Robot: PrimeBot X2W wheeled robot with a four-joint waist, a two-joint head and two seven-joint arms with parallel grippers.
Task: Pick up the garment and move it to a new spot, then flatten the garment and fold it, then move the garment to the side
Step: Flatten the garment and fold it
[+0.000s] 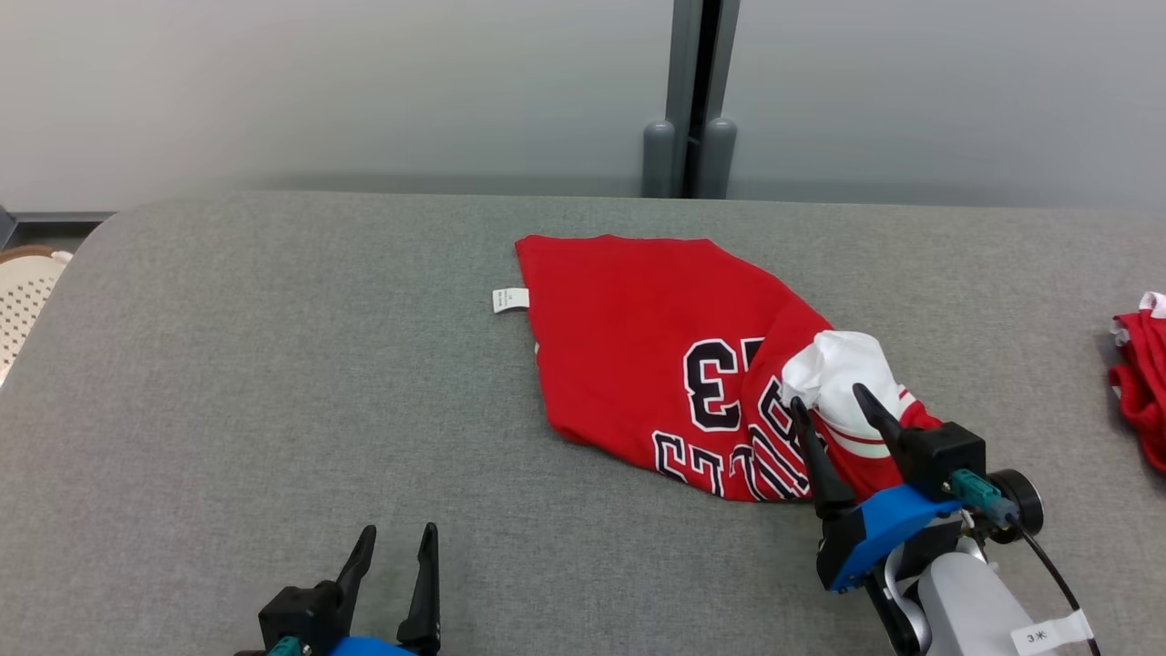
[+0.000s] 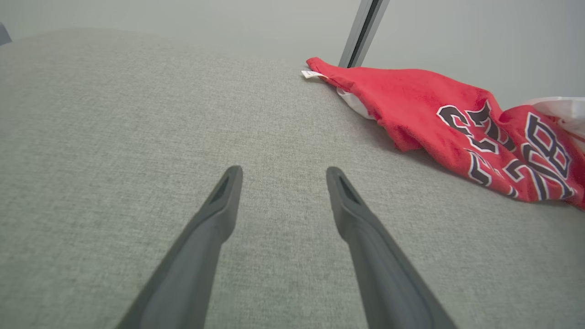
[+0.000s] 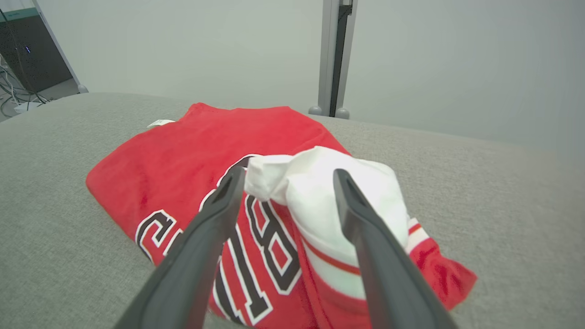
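Observation:
The garment [image 1: 638, 337] is a red jersey with black-and-white lettering, lying crumpled on the grey table; a white bunched part [image 1: 843, 374] sticks up at its right end. My right gripper [image 1: 829, 399] hovers open at that white part, its fingers either side of it [image 3: 315, 192], not closed on the cloth. My left gripper [image 1: 397, 539] is open near the front edge, well left of the jersey, with bare table between its fingers [image 2: 279, 176]. In the left wrist view the jersey [image 2: 425, 109] lies off to the upper right.
A second red garment [image 1: 1139, 374] lies at the table's right edge. A white label [image 1: 510, 299] pokes out of the jersey's far left corner. A pale perforated basket [image 1: 23, 292] stands beyond the left edge. A grey post [image 1: 692, 100] rises behind the grey table [image 1: 273, 364].

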